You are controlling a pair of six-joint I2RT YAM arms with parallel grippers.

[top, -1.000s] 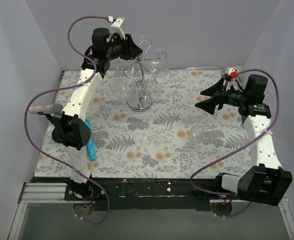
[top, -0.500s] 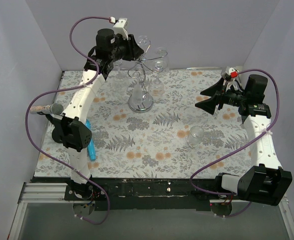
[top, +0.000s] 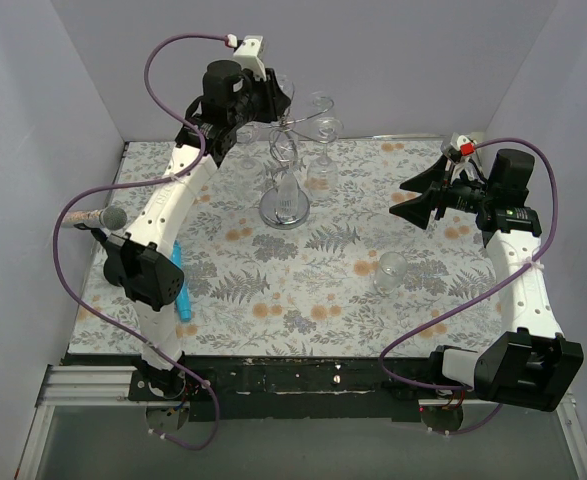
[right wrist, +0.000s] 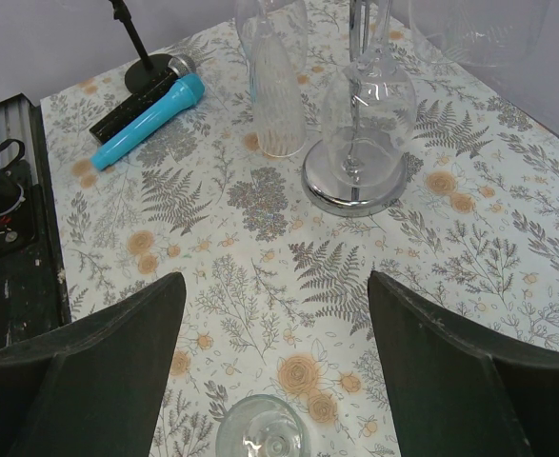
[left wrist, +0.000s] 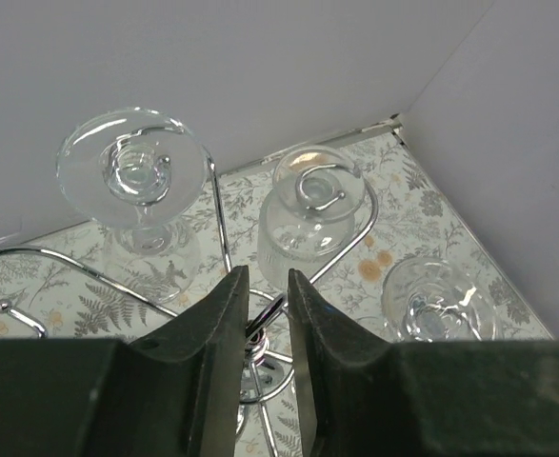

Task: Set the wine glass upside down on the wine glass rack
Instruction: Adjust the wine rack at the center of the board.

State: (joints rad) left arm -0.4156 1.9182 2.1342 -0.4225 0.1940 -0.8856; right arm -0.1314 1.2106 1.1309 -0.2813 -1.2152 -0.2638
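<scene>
The clear wine glass (top: 391, 268) sat on the flowered worktop (top: 273, 290), right of centre, well apart from the shiny silver wire wine glass rack (top: 283, 208) at upper centre. The left pincer (left wrist: 265, 276), at the top of the rack, was barely parted, with the rack's wire between its tips; the right pincer (right wrist: 274, 286) gaped wide, empty.

The worktop (top: 273, 290) has a white cover printed with grey fern leaves and small orange flowers. The rack (right wrist: 353, 190) is shiny silver. The hanging glasses (left wrist: 134, 171) are clear and without colour, and one ribbed glass (right wrist: 277, 105) shows fine upright lines. The lone glass (top: 390, 268) on the cover is clear too. A bright blue tube (right wrist: 148, 121) lies beside a black bar (right wrist: 117, 112). The left arm (top: 168, 205) and the right arm (top: 528, 290) are white with black joints, and their cables (top: 148, 65) are purple. The left claw (left wrist: 268, 286) and the right claw (right wrist: 276, 286) are black. A small red and white part (top: 465, 148) sits on the right wrist. The walls (top: 373, 60) are pale lilac-grey.
</scene>
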